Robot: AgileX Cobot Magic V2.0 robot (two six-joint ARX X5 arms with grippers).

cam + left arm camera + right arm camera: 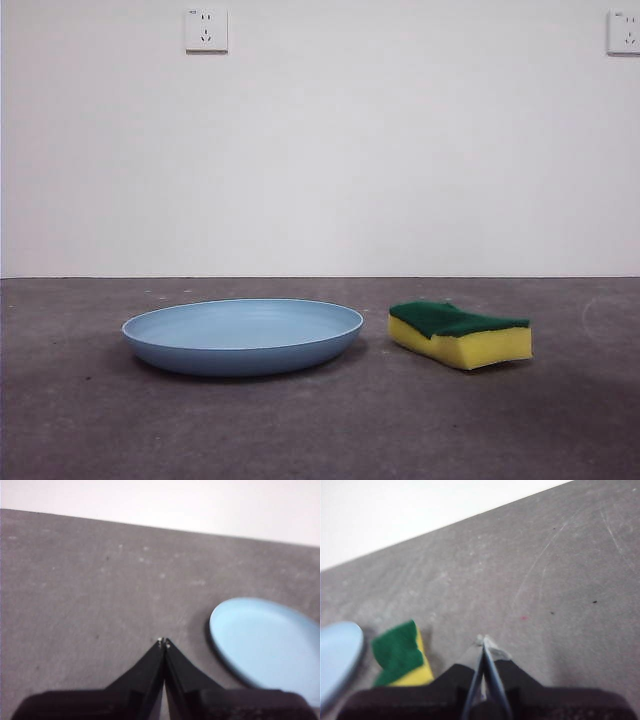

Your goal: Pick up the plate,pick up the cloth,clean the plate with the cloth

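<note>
Here both arms wait above the tabletop [320, 430], out of the front view. The left pincer [163, 642] hangs pressed together near the plate [243, 335]; the right pincer [483, 641], likewise closed and empty, hangs near the cloth [460, 334].

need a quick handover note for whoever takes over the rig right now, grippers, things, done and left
Left gripper: shut, empty, above bare table beside the round light-blue plastic plate.
Right gripper: shut, empty, near the yellow foam sponge with green cloth on top.
Plate and sponge lie apart on the grey table, neither touched.
Done: nothing.
Left: pick up plate, pick up cloth, wipe plate.
</note>
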